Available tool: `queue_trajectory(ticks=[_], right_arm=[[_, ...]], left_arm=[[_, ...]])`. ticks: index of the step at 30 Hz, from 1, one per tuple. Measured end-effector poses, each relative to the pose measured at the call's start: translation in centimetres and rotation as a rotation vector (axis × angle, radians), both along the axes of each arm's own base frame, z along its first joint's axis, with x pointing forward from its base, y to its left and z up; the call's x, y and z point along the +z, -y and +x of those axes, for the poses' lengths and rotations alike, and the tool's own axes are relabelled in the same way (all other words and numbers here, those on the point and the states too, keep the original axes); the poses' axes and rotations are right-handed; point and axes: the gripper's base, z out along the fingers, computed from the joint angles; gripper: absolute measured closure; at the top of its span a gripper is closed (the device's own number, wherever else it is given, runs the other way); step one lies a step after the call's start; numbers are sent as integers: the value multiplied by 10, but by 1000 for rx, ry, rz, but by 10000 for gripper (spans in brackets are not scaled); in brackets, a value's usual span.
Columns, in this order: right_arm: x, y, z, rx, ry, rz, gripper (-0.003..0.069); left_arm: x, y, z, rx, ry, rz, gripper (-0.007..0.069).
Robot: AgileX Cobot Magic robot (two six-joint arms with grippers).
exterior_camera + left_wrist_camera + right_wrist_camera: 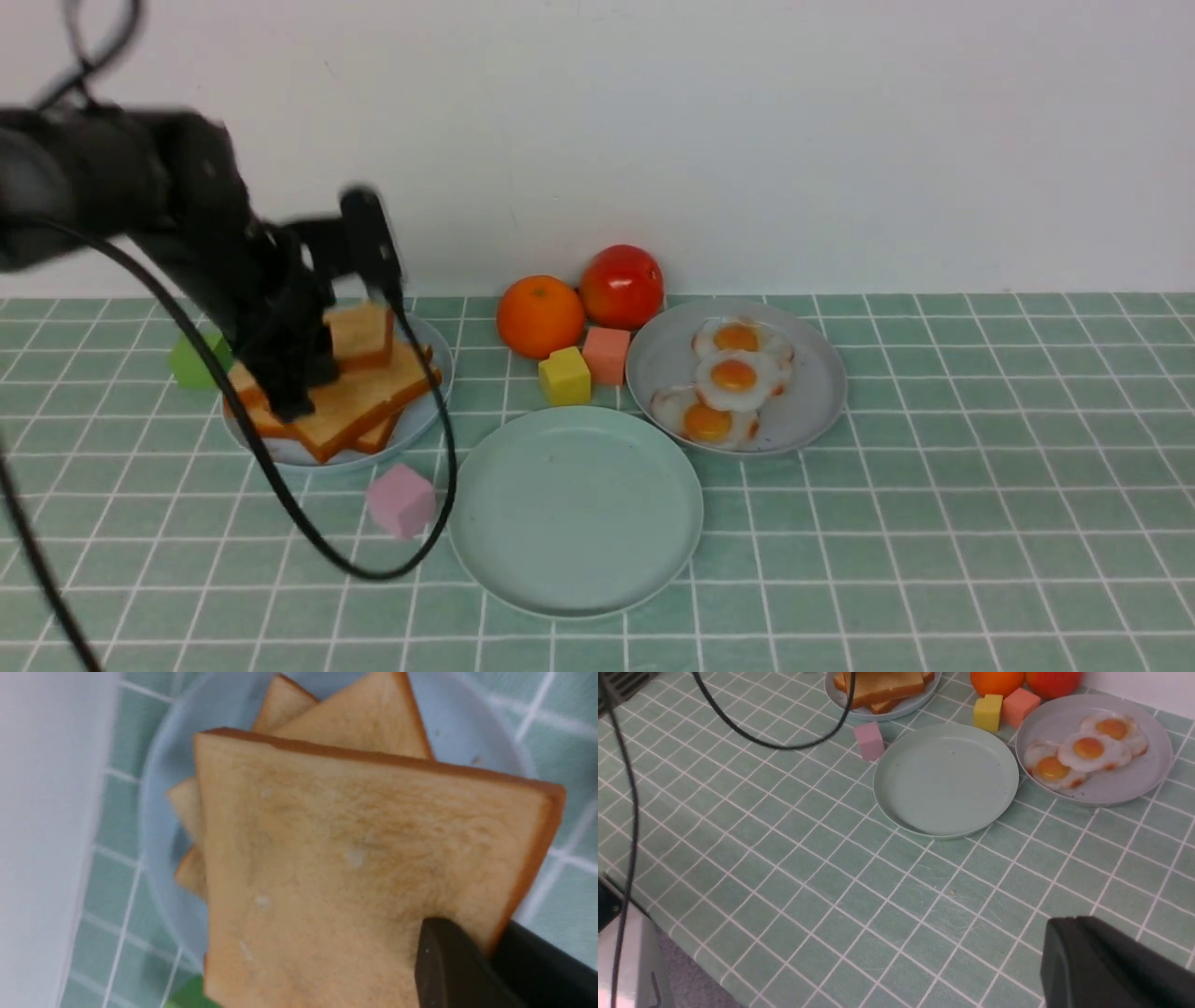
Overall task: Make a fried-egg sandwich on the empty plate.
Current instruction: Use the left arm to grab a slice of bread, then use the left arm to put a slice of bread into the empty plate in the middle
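No fried-egg sandwich is in view. The empty plate (574, 509) (945, 779), mint green, sits front and centre with nothing on it. Several toast slices (369, 392) lie piled on a pale blue plate (437, 378) at the left. My left gripper (289, 397) (472, 935) reaches down into that pile and is shut on a corner of the top toast slice (350, 858), one finger over its face and one under its crust. Three fried eggs (733, 373) (1087, 746) lie on a grey-blue plate (812, 401). My right gripper (1064, 928) hovers shut over bare tiles, holding nothing.
An orange (540, 315) and a tomato (622, 285) stand by the back wall. Yellow (565, 375) and salmon (607, 355) cubes sit between the plates. A pink cube (401, 499) lies left of the empty plate, a green cube (191, 362) behind the arm. A black cable (411, 560) loops across the front left.
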Motion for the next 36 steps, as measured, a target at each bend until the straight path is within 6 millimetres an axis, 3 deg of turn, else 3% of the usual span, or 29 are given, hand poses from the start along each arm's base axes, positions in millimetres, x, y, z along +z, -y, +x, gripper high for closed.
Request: queue_trajectory(ticks=[3,6,7,11,15,19,24,32,35,36], right_arm=[[0,0,0,-1,1,-2,645],[-1,1,1,-7,3,-16,645],[-1,2,0,-8,1,-22,643],[-2,3,1,-16,2,-45,639],[-4,5,1,-21,-4,-67,637],[-6,5,-1,-15,-27,-86,637],[-8,6,-2,-8,-48,-99,636],[-8,6,-2,-9,-53,-99,630],[-8,6,-2,-9,-53,-99,630],[-8,6,-2,-9,-53,-99,630]], left_arm=[[31,24,-20,40,24,-86,555],[46,63,-41,45,14,-155,555],[46,84,-51,33,-2,-168,555],[25,145,-83,-35,-62,-125,555],[-7,180,-95,-57,-69,-17,555],[-37,196,-90,-55,-49,33,555],[-59,202,-87,-52,-73,62,555],[-67,203,-86,-52,-82,64,547],[-67,204,-86,-50,-83,57,496],[-67,204,-86,-48,-86,54,445]])
